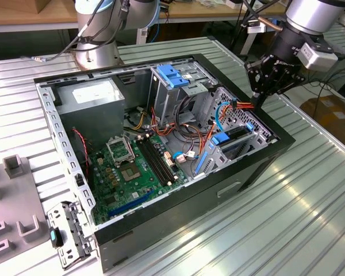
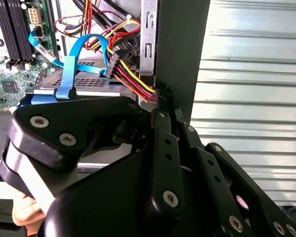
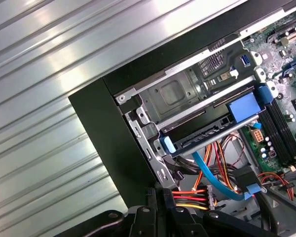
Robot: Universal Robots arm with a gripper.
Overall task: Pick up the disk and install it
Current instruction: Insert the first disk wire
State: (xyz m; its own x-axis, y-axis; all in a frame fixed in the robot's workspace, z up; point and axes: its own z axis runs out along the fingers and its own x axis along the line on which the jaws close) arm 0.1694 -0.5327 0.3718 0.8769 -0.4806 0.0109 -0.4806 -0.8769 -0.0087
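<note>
The disk (image 1: 236, 134) lies flat in the lower drive cage at the case's corner on the exterior view's right, with blue rails along its sides. Its visible face (image 2: 88, 83) is dark, with a blue data cable (image 2: 87, 45) looping beside it. In the first wrist view the disk (image 3: 203, 131) is a dark slab between blue rail ends. My black gripper (image 1: 256, 102) hangs over the case's rim beside the cage. Its fingers (image 2: 163, 106) are closed together on the red, orange and yellow power cable (image 2: 133, 79), whose black plug sits by the disk's edge. The same wires (image 3: 193, 197) run into my gripper (image 3: 164, 196).
The open case (image 1: 253, 172) lies on a ribbed metal table (image 1: 299, 218). Inside are the grey power-supply box (image 1: 95, 98), the blue latch plate (image 1: 173, 75), the motherboard (image 1: 132, 167) and loose wires. A second arm's base (image 1: 98, 52) stands behind; grey fixtures (image 1: 14, 167) sit at the left.
</note>
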